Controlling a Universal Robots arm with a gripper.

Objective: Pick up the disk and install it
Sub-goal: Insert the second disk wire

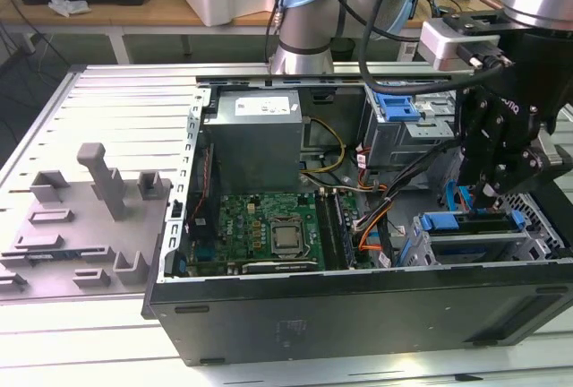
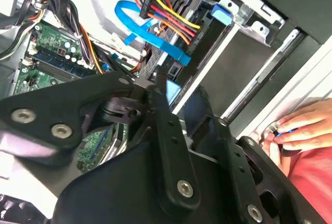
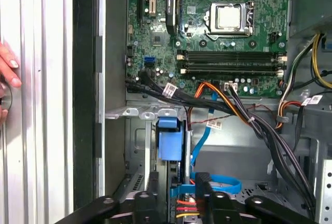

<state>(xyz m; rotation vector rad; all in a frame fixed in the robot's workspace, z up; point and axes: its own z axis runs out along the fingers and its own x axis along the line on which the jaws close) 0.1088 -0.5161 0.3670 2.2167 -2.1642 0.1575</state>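
ribbed grey bench [image 1: 107, 105] carrying open computer case [image 1: 358, 315]. hand [image 1: 488, 192] lowered over drive cage [image 1: 483, 244]; partly open; cannot tell whether closing.

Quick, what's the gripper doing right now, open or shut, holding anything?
Gripper: down inside the computer case at the drive bay; partly open; whether it is closing cannot be told.
Person's hand: resting outside the case edge.

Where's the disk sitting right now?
In the exterior view the disk sits in the drive cage at that view's right, inside the computer case, directly under the gripper and beside the motherboard.
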